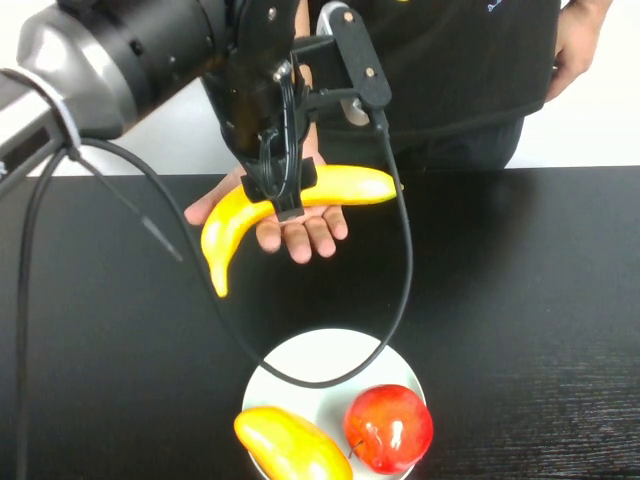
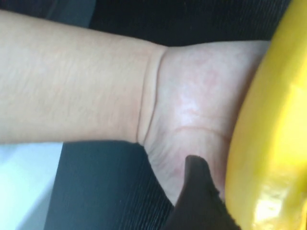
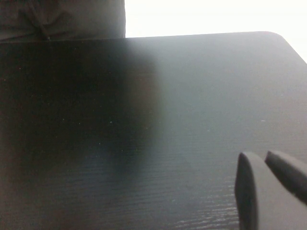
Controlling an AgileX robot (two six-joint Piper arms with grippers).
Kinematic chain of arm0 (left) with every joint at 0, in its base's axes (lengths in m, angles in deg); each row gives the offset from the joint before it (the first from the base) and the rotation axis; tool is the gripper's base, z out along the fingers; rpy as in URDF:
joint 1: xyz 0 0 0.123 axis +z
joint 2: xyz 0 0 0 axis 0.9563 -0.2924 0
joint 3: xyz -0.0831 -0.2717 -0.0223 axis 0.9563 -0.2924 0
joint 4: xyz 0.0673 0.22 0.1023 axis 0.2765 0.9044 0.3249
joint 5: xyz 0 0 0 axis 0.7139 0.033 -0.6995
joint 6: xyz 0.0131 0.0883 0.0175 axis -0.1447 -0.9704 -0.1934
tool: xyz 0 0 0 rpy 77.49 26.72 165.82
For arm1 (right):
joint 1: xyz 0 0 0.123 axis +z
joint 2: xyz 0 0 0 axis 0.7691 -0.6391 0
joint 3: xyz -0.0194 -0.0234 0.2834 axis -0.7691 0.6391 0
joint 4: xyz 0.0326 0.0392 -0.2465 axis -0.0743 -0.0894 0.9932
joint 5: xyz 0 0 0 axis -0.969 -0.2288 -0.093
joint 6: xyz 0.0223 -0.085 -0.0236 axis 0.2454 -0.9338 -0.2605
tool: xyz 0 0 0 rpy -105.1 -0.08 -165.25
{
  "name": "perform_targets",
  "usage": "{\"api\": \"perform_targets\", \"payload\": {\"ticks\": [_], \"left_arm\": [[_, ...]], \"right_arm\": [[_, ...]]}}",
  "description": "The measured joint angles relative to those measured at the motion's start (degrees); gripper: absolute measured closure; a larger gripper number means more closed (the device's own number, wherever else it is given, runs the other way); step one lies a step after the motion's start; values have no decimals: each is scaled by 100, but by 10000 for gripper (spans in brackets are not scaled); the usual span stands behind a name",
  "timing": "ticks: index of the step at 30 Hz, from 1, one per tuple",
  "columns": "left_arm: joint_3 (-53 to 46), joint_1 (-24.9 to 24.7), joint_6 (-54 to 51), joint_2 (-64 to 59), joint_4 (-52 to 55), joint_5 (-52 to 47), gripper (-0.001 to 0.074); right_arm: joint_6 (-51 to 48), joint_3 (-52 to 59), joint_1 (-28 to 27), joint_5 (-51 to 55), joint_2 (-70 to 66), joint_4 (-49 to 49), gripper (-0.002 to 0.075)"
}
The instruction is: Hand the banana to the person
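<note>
Banana (image 1: 250,215) rests across the person's (image 1: 470,70) open palm above the black counter (image 1: 520,280), with the left end effector (image 1: 284,195) open around its middle. Handover seems nearly finished; withdrawing comes next. The right end effector (image 3: 268,189), fingers together, hovers over bare counter.

Yellow curved banana (image 1: 300,200) lies across the person's (image 1: 470,60) open upturned palm (image 1: 290,225) over the bench's far edge, left gripper open around its mid-length.

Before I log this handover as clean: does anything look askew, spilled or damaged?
Nothing stands out. The left gripper has let go of the banana in the person's open hand; the mango and apple sit on the plate. The right gripper hovers shut above the table.
</note>
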Motion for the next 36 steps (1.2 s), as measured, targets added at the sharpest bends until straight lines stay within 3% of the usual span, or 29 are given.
{"api": "perform_targets", "payload": {"ticks": [7,9,13,16,29,36], "left_arm": [[0,-239,414,607,-8,-10,337],[-68,-356,729,971,-21,-10,399],[-601,-430,1248,1990,-62,-10,636],[-1368,-430,1646,2741,-22,-22,707],[-5047,-430,3772,6436,6,1909,736],[-6532,-430,5041,7905,6,3177,736]], "right_arm": [[0,0,0,0,0,0,735],[0,0,0,0,0,0,735],[0,0,0,0,0,0,735],[0,0,0,0,0,0,735],[0,0,0,0,0,0,735],[0,0,0,0,0,0,735]]}}
